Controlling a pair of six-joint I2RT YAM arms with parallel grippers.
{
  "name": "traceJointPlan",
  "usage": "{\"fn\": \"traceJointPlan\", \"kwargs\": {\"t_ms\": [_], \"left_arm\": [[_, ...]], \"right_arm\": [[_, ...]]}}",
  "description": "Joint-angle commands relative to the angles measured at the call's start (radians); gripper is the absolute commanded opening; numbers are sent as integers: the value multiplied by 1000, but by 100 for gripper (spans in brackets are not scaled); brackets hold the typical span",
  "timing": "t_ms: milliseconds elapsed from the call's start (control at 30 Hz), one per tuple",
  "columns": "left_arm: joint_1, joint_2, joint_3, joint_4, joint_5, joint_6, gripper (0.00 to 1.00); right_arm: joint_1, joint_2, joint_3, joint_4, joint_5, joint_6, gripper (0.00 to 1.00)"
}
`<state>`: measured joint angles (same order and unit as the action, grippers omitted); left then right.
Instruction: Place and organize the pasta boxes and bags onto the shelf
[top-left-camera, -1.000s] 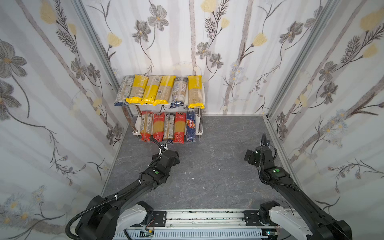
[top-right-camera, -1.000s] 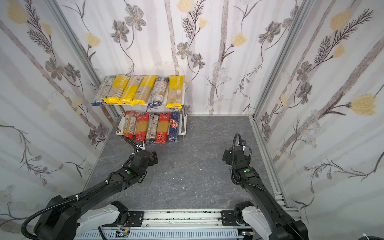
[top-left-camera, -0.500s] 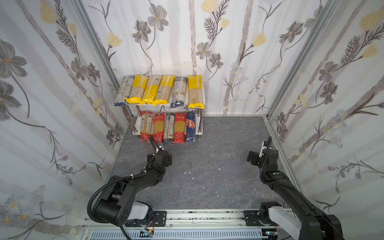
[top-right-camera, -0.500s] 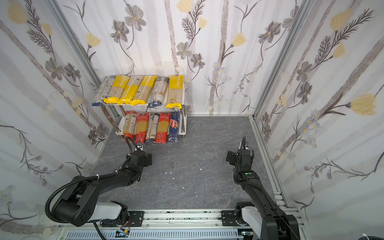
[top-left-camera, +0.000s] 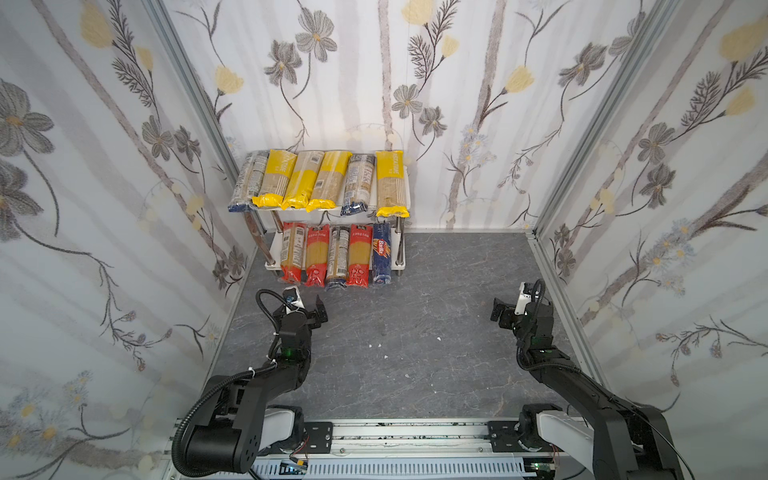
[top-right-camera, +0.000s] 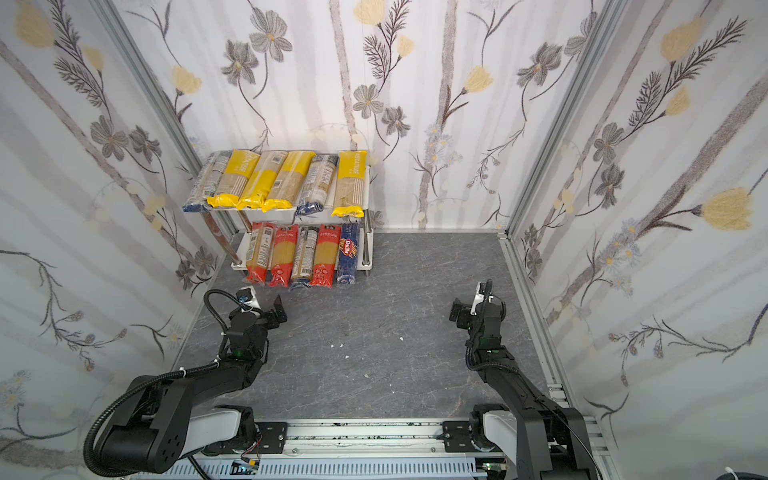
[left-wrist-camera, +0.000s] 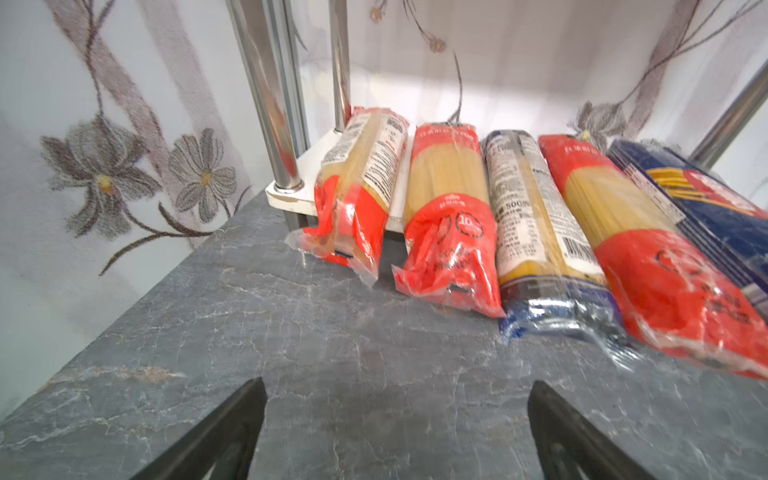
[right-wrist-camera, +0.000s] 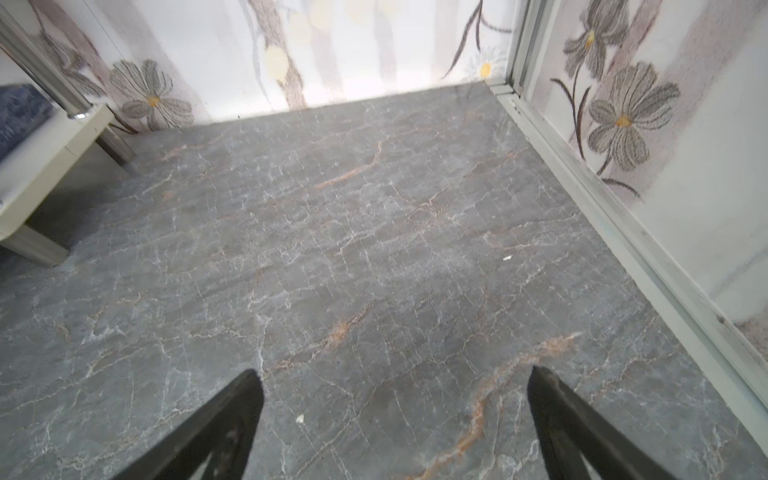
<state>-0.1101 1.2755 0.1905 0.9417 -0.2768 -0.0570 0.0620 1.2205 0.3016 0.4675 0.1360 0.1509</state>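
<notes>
Every pack in view is already on the shelf (left-wrist-camera: 287, 196), which stands against the back wall on the left side of the tabletop (top-left-camera: 415, 332). Six packs sit on the upper board and five on the lower one, and none lies loose on the grey surface. In both top views the lower row reads, from the left, red-ended pack (top-left-camera: 291, 253), second red-ended pack (top-left-camera: 317, 255), clear blue-ended pack (top-left-camera: 337, 257), third red-ended pack (top-left-camera: 359, 255) and dark blue Barilla pack (top-left-camera: 382, 253). All five run front to back, with their near ends hanging past the board's front edge toward the arms. The left pincer (left-wrist-camera: 397, 386) is spread wide and holds nothing. It is low over the tabletop, near those overhanging ends but not touching them, and faces the left part of the row. The right pincer (right-wrist-camera: 395, 374) is likewise wide apart and empty. It is well away on the right side and looks over bare tabletop, with only the shelf's corner at the edge of its view. Placement looks complete. If any tidying remains, for instance on the somewhat slanted upper packs (top-left-camera: 297, 178), the left arm is clearly the nearer. A push along a pack's length, straight toward the back wall, would suit better than a sideways grasp.
</notes>
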Motion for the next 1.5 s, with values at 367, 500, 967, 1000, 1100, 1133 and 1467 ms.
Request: {"fn": "traceJointPlan", "kwargs": {"t_ms": [367, 500, 967, 1000, 1100, 1133, 1467], "left_arm": [[131, 72, -50, 329, 137, -81, 100], [140, 232, -77, 550, 200, -71, 100], [159, 314, 25, 450, 319, -47, 100], [158, 314, 25, 449, 316, -49, 100], [154, 314, 25, 447, 310, -44, 100], [152, 313, 24, 448, 308, -46, 100], [141, 312, 23, 446, 303, -33, 100]], "right_arm": [[-110, 25, -150, 617, -26, -16, 100], [-154, 136, -177, 805, -65, 27, 100], [-90, 293, -85, 814, -180, -103, 100], [-88, 294, -89, 825, -176, -104, 100], [-77, 290, -91, 825, -154, -109, 100], [-77, 290, -91, 826, -153, -109, 100], [-71, 290, -94, 829, -144, -114, 100]]}}
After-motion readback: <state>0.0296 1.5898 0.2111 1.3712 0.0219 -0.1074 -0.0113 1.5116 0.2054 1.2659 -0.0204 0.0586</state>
